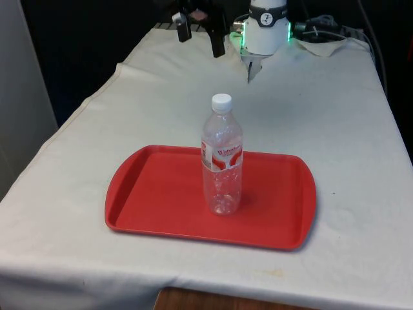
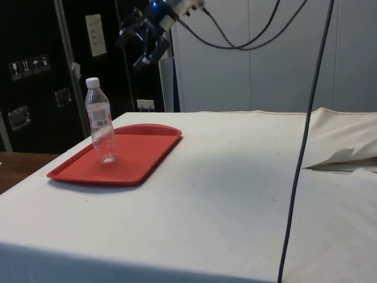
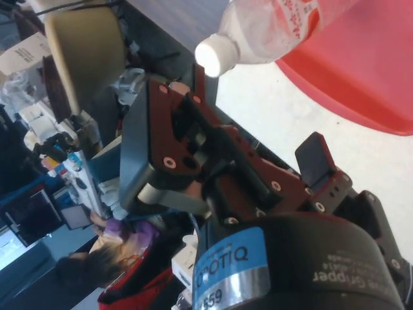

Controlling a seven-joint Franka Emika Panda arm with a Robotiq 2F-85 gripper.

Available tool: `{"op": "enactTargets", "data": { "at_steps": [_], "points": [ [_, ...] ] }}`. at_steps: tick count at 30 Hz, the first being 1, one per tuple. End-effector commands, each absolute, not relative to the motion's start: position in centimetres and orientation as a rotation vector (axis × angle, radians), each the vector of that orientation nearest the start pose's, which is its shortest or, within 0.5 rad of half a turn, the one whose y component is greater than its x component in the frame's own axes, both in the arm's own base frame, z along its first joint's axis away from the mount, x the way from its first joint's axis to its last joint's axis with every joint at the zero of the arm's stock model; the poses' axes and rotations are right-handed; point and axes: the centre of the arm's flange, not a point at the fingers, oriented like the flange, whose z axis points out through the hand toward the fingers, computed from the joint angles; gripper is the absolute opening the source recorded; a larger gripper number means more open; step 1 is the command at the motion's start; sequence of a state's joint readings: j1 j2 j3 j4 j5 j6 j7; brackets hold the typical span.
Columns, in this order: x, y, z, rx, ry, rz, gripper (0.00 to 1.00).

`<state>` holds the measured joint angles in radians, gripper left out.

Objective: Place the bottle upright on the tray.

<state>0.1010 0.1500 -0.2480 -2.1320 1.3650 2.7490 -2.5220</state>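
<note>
Item one: clear plastic bottle (image 1: 222, 157), white cap (image 1: 221, 101), red-and-white label. I log it standing upright on the red tray (image 1: 155, 194), roughly at the tray's middle, a little towards the front view's right. It looks empty, though I cannot be certain through the clear wall.

Item two: the tray, lying flat on the white cloth (image 1: 342, 110), near the table's near edge in the front view.

Item three: the gripper (image 1: 201, 35), raised well above the table behind the tray and well apart from the bottle. I see its fingers (image 3: 315, 158) spread wide with nothing between them.

Item four: a person, partly seen beyond the gripper in the wrist view, purple sleeve (image 3: 126, 229).
</note>
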Motion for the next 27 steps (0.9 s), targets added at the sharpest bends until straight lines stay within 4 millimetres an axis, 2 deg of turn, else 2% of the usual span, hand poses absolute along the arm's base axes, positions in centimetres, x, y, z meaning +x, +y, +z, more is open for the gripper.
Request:
{"op": "enactTargets", "data": {
  "at_steps": [1, 5, 6, 15, 16, 23, 24, 27],
  "points": [
    [56.5, -12.2, 37.4, -2.533, -1.751, -1.328, 1.0],
    [56.1, -12.1, 38.4, -2.527, -1.746, -1.356, 1.0],
    [56.2, -12.2, 38.1, -2.529, -1.736, -1.35, 1.0],
    [55.1, -12.2, 40.6, -2.515, -1.737, -1.419, 1.0],
    [55.3, -12.1, 40.1, -2.516, -1.73, -1.406, 1.0],
    [54.4, -12.2, 42.0, -2.506, -1.732, -1.458, 1.0],
    [54.6, -12.2, 41.6, -2.508, -1.723, -1.449, 1.0],
    [54.1, -12.2, 42.7, -2.5, -1.728, -1.48, 1.0]
  ]
}}
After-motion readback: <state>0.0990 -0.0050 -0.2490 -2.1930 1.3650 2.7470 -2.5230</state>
